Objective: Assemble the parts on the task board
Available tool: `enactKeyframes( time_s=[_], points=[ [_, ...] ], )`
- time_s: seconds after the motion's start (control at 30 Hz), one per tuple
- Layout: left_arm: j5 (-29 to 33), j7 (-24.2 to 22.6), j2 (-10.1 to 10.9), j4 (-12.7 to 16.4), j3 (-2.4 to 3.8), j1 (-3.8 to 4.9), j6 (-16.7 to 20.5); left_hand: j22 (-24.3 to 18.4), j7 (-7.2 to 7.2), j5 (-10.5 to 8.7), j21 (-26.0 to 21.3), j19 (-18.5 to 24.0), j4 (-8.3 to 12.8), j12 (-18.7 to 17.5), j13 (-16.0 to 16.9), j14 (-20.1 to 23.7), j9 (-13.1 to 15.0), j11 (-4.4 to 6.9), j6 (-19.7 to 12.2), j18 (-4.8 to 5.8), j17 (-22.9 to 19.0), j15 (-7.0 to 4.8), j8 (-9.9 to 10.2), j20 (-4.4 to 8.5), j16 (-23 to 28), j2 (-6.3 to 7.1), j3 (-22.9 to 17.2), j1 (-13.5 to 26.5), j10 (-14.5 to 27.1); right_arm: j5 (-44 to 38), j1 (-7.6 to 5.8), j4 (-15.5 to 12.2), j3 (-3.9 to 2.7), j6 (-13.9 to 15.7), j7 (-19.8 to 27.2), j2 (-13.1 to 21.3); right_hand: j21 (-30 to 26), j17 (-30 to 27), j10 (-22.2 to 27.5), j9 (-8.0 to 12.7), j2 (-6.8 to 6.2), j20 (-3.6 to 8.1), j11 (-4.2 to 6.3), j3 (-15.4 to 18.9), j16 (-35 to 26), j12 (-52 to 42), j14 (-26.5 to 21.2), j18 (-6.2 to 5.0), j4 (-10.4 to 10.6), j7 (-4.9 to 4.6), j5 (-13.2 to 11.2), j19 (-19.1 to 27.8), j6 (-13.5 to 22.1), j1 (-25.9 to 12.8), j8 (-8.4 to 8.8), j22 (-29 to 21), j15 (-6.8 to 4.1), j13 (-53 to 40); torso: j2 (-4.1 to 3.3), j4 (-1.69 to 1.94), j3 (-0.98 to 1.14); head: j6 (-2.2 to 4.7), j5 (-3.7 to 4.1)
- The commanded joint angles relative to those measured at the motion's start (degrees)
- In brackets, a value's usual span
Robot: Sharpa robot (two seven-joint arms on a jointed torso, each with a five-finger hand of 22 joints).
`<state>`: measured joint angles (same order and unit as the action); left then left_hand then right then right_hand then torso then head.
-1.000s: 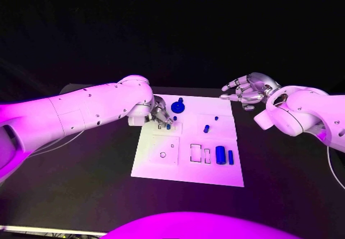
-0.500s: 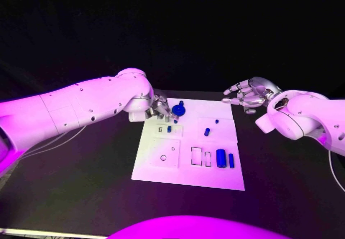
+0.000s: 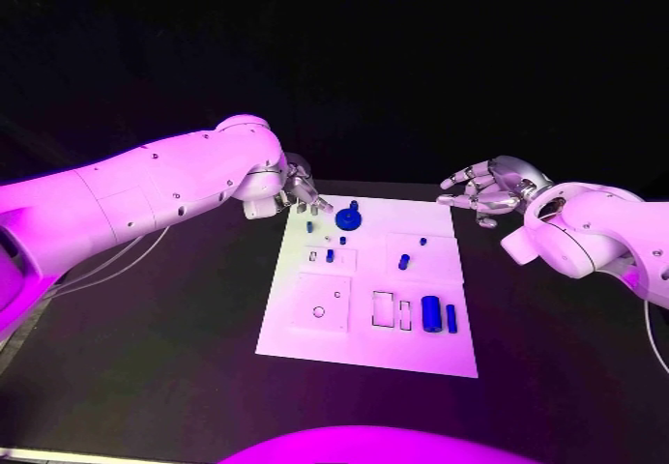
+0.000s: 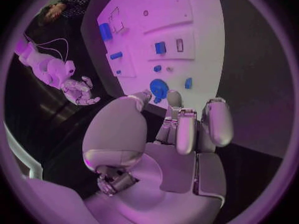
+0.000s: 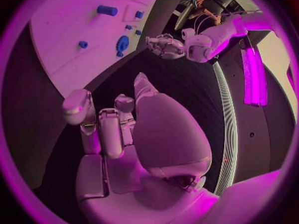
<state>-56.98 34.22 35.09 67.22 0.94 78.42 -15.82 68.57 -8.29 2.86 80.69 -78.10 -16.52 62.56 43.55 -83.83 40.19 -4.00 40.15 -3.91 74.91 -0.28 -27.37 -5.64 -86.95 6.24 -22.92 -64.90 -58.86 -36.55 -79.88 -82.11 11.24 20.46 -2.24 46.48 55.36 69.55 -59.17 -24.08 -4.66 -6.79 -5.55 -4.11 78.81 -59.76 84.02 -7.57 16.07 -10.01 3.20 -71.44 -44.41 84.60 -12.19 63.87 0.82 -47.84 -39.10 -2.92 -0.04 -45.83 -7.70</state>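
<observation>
The white task board (image 3: 376, 343) lies mid-table. A round blue part (image 3: 347, 220) stands near its far left corner, with small blue parts (image 3: 331, 255) just in front of it. Two longer blue parts (image 3: 432, 311) lie at the near right. My left hand (image 3: 297, 188) hovers over the board's far left corner, fingers loosely bent and holding nothing. In the left wrist view that hand (image 4: 181, 124) points at the round part (image 4: 159, 88). My right hand (image 3: 481, 190) hangs beyond the far right corner, fingers spread and bare. The right wrist view shows this hand (image 5: 118, 119) off the board (image 5: 69, 35).
Bare black table (image 3: 154, 358) surrounds the board on all sides. Thin cables (image 3: 104, 274) run under my left arm at the table's left edge. Empty rectangular recesses (image 3: 379, 306) sit in the board's near half.
My left hand has drawn back from the small parts to the board's far left corner. A small blue part now shows where it was. The right hand barely moved.
</observation>
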Motion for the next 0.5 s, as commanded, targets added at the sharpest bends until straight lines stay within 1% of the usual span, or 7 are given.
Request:
enactKeyframes(
  time_s=[0.03, 0.07, 0.13, 0.17, 0.23, 0.37, 0.5],
  points=[
    [-1.18, -1.62, -0.71, -1.18, 0.04, 0.24, -0.49, 0.01, -0.08, 0.28, -0.23, -0.02, -0.16, 0.27, 0.08, -4.45, -0.29, 0.09, 0.67, -0.51, 11.67, 0.35, 0.22, -0.37, 0.11, -0.11, 0.2, -0.54, -0.27, -0.23, 0.04, 0.05, -0.01, 1.1, 1.42, -0.05, -9.19, -7.16, 3.65, 0.15, 0.48, 0.16, 0.42, 0.36, -5.61, 5.95, -1.86, -1.57, 0.15, -0.19, -0.12, 3.89, 0.28, 0.63, -0.64, -6.56, -0.24, 6.58, -0.34, -0.28, -0.08, 0.03, -0.33],
    [-1.32, -1.66, -0.95, -1.62, 0.04, 0.27, -0.79, 0.05, -0.05, 0.28, -0.21, -0.04, -0.17, 0.29, 0.08, -4.45, -0.37, 0.11, 0.81, -0.51, 11.67, 0.34, 0.2, -0.37, 0.12, -0.14, 0.22, -0.55, -0.31, -0.15, 0.04, 0.06, -0.01, 1.29, 1.52, -0.05, -11.12, -8.61, 3.55, 0.19, 0.49, 0.19, 0.4, 0.38, -6.91, 6.65, -2.26, -1.84, 0.16, -0.15, -0.11, 4.5, 0.36, 0.7, -0.76, -7.95, -0.26, 7.33, -0.4, -0.29, -0.09, 0.05, -0.34],
    [-1.67, -1.68, -1.59, -2.73, 0.03, 0.32, -1.65, 0.25, 0.16, 0.29, -0.12, -0.16, -0.18, 0.5, 0.28, -4.51, -0.68, 0.27, 1.61, -0.48, 11.76, 0.24, -0.04, -0.34, 0.01, -0.23, 0.35, -0.6, -0.62, 0.03, 0.04, 0.08, -0.01, 1.66, 1.72, -0.04, -17.42, -13.17, 3.48, 0.32, 0.54, 0.25, 0.41, 0.37, -11.2, 9.02, -3.55, -2.66, 0.2, -0.09, -0.13, 6.32, 0.53, 0.95, -1.12, -12.5, -0.32, 9.81, -0.49, -0.31, -0.1, 0.06, -0.39],
    [-1.96, -1.65, -2.07, -3.59, -0.01, 0.34, -2.44, 0.35, 0.26, 0.28, -0.07, -0.23, -0.18, 0.55, 0.29, -4.53, -0.82, 0.35, 2.05, -0.46, 11.79, 0.17, -0.21, -0.31, -0.03, -0.28, 0.43, -0.63, -0.72, 0.17, 0.04, 0.08, -0.01, 1.87, 1.86, -0.04, -18.45, -13.89, 3.49, 0.35, 0.56, 0.2, 0.45, 0.37, -11.96, 9.49, -3.75, -2.7, 0.22, -0.12, -0.04, 6.53, 0.57, 0.98, -1.19, -13.25, -0.39, 10.33, -0.56, -0.33, -0.12, 0.07, -0.49],
    [-2.27, -1.58, -2.73, -4.87, -0.13, 0.36, -3.52, 0.31, 0.4, 0.28, -0.1, -0.21, -0.18, 0.57, 0.24, -4.53, -0.96, 0.46, 2.59, -0.47, 11.77, 0.09, -0.46, -0.25, -0.02, -0.34, 0.53, -0.67, -0.77, 0.31, 0.04, 0.05, -0.01, 2.09, 2.01, -0.01, -20.86, -17.56, 3.6, 0.43, 0.62, 0.24, 0.46, 0.33, -15.55, 11.16, -5.04, -2.92, 0.25, -0.14, -0.12, 7.0, 0.68, 1.09, -1.39, -14.95, -0.3, 12.03, -0.67, -0.36, -0.14, 0.11, -0.72],
    [-2.54, -1.64, -3.79, -7.23, -0.47, 0.35, -4.59, 0.5, 0.73, 0.28, -0.02, -0.32, -0.22, 0.8, 0.44, -4.58, -1.03, 0.76, 4.04, -0.44, 11.85, -0.15, -1.44, -0.06, -0.11, -0.58, 0.82, -0.59, -1.1, 0.47, 0.04, -0.04, -0.01, 2.4, 2.21, 0.05, -22.82, -20.83, 3.24, 0.59, 0.55, 0.23, 0.43, 0.37, -19.36, 12.8, -5.82, -2.91, 0.22, -0.16, -0.12, 6.59, 0.85, 1.22, -1.7, -16.39, -0.28, 14.23, -0.66, -0.29, -0.15, 0.05, -0.94],
    [-2.65, -1.96, -4.66, -9.45, -0.72, 0.29, -4.72, 0.5, 0.85, 0.27, -0.02, -0.32, -0.21, 0.81, 0.4, -4.58, -0.99, 0.84, 4.48, -0.44, 11.84, -0.23, -1.84, 0.02, -0.11, -0.66, 0.93, -0.56, -1.11, 0.56, 0.03, -0.12, -0.01, 2.6, 2.34, 0.07, -23.28, -21.48, 3.2, 0.65, 0.54, 0.23, 0.42, 0.38, -20.21, 13.14, -5.96, -2.91, 0.21, -0.17, -0.12, 6.47, 0.92, 1.26, -1.76, -16.74, -0.27, 14.73, -0.63, -0.27, -0.2, 0.06, -1.17]
  ],
)
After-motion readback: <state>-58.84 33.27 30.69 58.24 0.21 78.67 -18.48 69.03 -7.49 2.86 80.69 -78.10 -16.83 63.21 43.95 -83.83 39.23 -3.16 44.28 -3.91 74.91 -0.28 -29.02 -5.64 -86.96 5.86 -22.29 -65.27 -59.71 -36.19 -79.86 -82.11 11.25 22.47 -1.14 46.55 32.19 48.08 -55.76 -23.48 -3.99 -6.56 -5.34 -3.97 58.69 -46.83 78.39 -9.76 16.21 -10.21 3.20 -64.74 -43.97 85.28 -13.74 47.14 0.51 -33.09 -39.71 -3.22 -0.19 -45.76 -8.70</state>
